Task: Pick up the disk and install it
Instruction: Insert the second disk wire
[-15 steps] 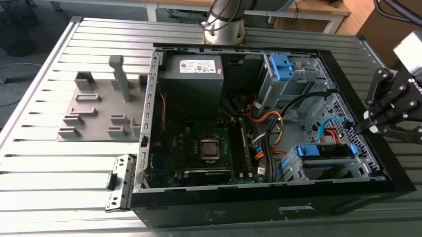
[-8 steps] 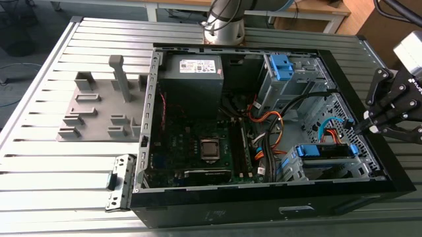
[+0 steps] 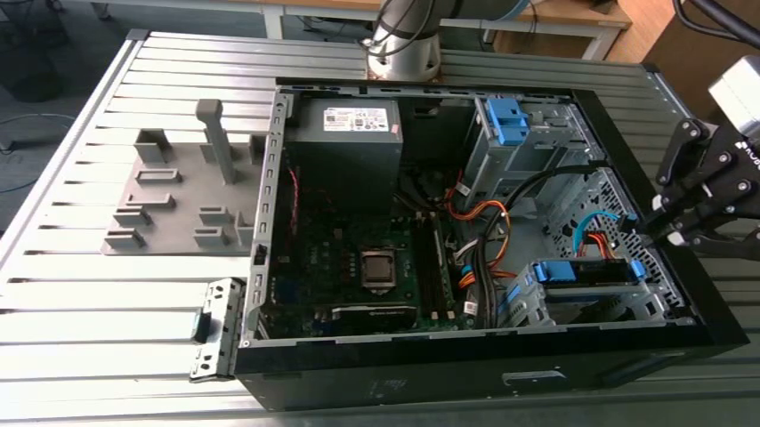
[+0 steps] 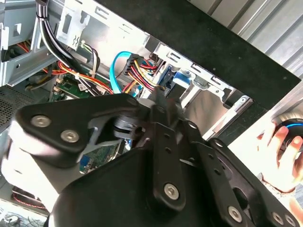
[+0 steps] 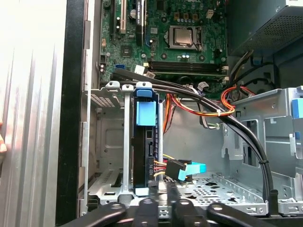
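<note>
No print can be read with any certainty. A white label (image 3: 356, 118) sits on top of the grey box (image 3: 347, 156) inside the computer case (image 3: 475, 365), its lines of print too small to make out. White letters on the arm (image 3: 727, 169) are cut off at the exterior view's right edge. The motherboard (image 5: 184, 35) carries fine white markings in the first wrist view, too small to read. Any print on the disk (image 3: 579, 272) is likewise too small.

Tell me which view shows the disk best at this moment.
The first wrist view: the disk sits edge-on in the metal drive cage, its blue carrier tab toward the camera. The exterior view shows it smaller, from above. In the second wrist view a blue corner of it peeks past black arm hardware.
</note>
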Tool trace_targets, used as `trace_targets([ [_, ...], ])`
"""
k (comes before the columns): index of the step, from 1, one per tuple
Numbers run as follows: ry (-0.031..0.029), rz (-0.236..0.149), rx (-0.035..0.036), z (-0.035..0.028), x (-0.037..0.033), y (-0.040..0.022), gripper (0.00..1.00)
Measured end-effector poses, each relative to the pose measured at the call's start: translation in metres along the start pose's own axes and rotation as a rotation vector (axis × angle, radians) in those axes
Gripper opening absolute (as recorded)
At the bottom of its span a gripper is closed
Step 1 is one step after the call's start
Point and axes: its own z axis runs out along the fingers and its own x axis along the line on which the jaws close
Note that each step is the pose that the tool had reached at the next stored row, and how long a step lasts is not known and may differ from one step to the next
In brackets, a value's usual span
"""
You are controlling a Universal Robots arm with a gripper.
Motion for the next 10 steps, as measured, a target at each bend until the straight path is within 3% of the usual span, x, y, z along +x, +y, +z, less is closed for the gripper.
trace_targets([
  [4, 0.0000, 0.000, 0.0000, -0.0001, 0.0000, 0.0000, 0.36],
  [7, 0.0006, 0.000, 0.0001, -0.0014, -0.0002, 0.0002, 0.36],
  [10, 0.0001, 0.000, 0.0001, -0.0098, -0.0015, 0.0011, 0.36],
])
